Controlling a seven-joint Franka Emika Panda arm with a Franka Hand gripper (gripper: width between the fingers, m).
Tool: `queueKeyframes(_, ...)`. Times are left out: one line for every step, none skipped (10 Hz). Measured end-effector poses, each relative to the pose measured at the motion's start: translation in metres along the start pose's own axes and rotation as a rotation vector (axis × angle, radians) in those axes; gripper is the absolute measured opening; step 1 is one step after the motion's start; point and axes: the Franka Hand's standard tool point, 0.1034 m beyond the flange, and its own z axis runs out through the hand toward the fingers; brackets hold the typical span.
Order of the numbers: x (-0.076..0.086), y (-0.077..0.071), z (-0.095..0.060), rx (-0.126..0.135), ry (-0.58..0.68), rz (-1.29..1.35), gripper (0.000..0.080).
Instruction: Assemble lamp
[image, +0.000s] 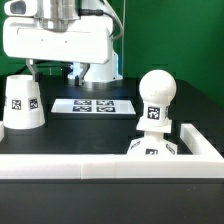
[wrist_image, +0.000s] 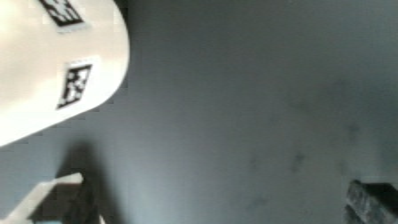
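The matte white bulb (image: 156, 92), a ball on a tagged neck, stands upright on the angular base (image: 153, 147), well apart from the gripper (image: 52, 70). The tapered, tagged shade (image: 22, 103) sits mouth-down just below the spread jaws, which hold nothing; its curved wall (wrist_image: 54, 70) fills the wrist view's corner.

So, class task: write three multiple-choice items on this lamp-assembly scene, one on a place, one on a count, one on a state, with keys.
1. Where is the tapered white plastic shade?
A. exterior view's left
B. on the bulb
C. behind the arm

2. How many tags show on the flat white marker board?
A. one
B. four
C. nine

3. The ball-shaped white bulb is
A. lying flat
B. in the gripper
C. upright on the angular white base

Key: A, it stands at that edge; B, four squares show; C, it stands atop the base.
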Motion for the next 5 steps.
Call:
queueKeyframes(-0.003,0.007,-0.003,0.003,0.002,-0.001,0.0698)
queueKeyframes(-0.007,0.013,-0.003,0.003,0.001,0.005,0.0698)
queueKeyframes(-0.011,0.018,-0.001,0.001,-0.003,0.011,0.0698)
queueKeyframes(-0.014,0.02,0.002,-0.001,-0.006,0.008,0.0698)
queueKeyframes(-0.015,0.022,0.003,-0.004,0.001,-0.003,0.0698)
